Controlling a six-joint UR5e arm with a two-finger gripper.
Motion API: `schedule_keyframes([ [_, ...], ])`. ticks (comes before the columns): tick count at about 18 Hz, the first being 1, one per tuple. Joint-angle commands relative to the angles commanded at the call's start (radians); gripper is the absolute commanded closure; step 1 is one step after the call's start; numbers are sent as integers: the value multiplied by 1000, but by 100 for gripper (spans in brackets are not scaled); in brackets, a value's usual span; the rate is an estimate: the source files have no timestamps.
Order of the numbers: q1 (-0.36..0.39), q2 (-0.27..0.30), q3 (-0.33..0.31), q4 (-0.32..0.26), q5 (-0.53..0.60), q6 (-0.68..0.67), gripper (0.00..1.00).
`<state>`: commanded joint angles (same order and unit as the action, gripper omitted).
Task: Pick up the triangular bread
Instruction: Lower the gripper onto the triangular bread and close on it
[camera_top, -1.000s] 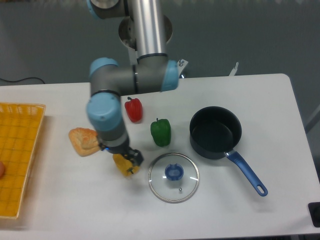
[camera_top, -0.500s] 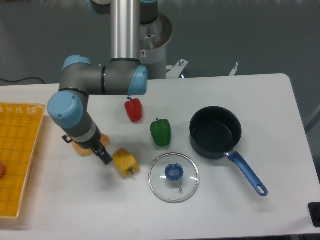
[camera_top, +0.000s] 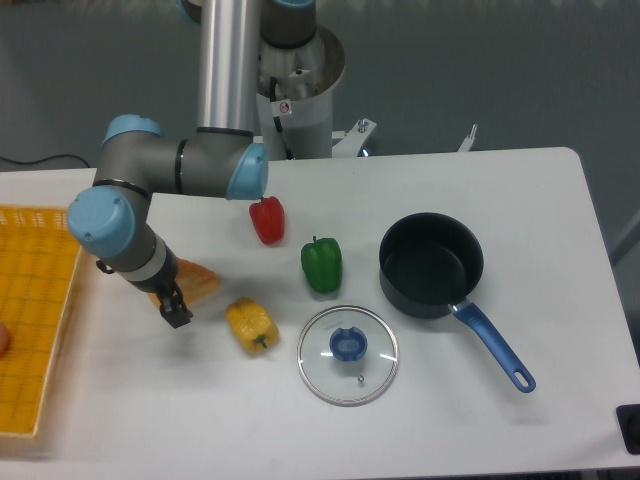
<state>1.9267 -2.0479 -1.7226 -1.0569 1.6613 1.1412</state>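
A matte white worktop (camera_top: 480, 430) with rounded corners stands before a grey-blue wall. At its left edge lies a yellow mesh basket (camera_top: 35, 310). Toward the right edge sits a dark saucepan (camera_top: 432, 265) with a blue handle, its round glass lid (camera_top: 348, 354) nearer the front edge. Left of centre, the flaky golden triangular bread (camera_top: 195, 282) lies partly under the hand (camera_top: 172, 308); its grip is open, not yet holding it. A glossy yellow bell pepper (camera_top: 250, 324) sits just beside.

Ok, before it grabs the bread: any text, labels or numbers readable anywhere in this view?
None can be read.
Round red-rimmed sticker on the arm's base column: a sign of some kind, too small to make out.
Bread, peppers, pot, lid, basket: no markings show.
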Motion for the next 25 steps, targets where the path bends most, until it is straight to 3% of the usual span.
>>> schedule_keyframes([
  [5,-12,20,-43,0,0,11,0],
  [10,-14,21,-48,0,0,3,0],
  [11,-14,20,-48,2,0,0,9],
  [12,-14,20,-48,0,0,-11,35],
  [13,-14,20,-46,0,0,-29,47],
  [16,-14,20,-40,0,-2,-52,73],
  [21,-12,23,-31,-5,-5,-57,85],
  [25,5,35,-9,-15,-5,-57,85],
])
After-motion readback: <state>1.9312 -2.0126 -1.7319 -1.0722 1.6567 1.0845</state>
